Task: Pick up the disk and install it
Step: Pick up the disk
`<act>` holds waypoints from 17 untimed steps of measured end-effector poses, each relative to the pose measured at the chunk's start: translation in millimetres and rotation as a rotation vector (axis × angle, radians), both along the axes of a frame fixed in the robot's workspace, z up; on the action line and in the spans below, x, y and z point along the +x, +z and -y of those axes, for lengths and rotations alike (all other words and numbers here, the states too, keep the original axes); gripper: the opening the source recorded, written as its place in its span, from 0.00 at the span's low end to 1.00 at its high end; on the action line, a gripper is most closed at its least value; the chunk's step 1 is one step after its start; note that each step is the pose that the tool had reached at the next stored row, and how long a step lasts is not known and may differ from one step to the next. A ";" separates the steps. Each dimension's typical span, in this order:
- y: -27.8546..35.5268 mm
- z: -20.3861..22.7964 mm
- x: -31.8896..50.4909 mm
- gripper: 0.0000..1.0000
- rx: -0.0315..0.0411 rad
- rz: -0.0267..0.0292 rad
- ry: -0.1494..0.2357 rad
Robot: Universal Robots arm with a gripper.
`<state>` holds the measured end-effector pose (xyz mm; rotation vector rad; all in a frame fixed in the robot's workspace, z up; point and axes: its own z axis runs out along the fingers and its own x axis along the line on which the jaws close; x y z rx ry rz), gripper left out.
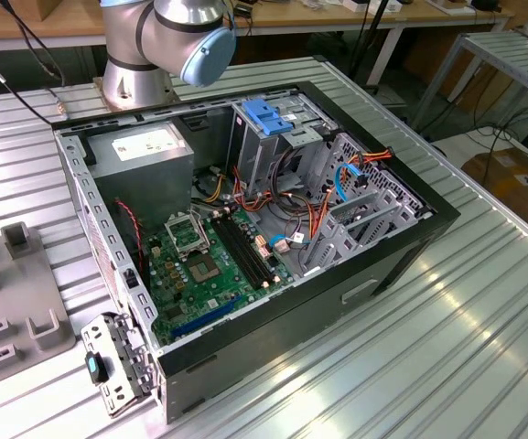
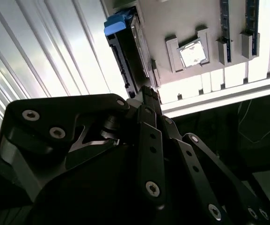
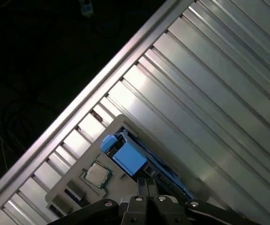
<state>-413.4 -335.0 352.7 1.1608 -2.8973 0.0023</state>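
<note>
Ribbed metal surface [image 1: 447, 347] carries an open computer case [image 1: 401, 247] holding a power supply [image 1: 145, 151], motherboard [image 1: 204, 270] and drive cage [image 1: 250, 155]. Robot arm base [image 1: 140, 73] stands behind the case. Grey fixture tray [image 1: 26, 311] sits on the exterior view's left. Pincer [image 2: 148, 93] tips are drawn together right by the disk [image 3: 130, 158]; can't tell if they touch it. In both wrist views the disk stands on edge in a tray slot, with its blue frame end showing. Beside it in the tray are a processor chip [image 2: 192, 52] in a pocket and memory sticks [image 2: 225, 23] in slots.
</note>
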 end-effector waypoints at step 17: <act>-0.1 0.0 0.0 0.11 0.0000 0.0001 0.152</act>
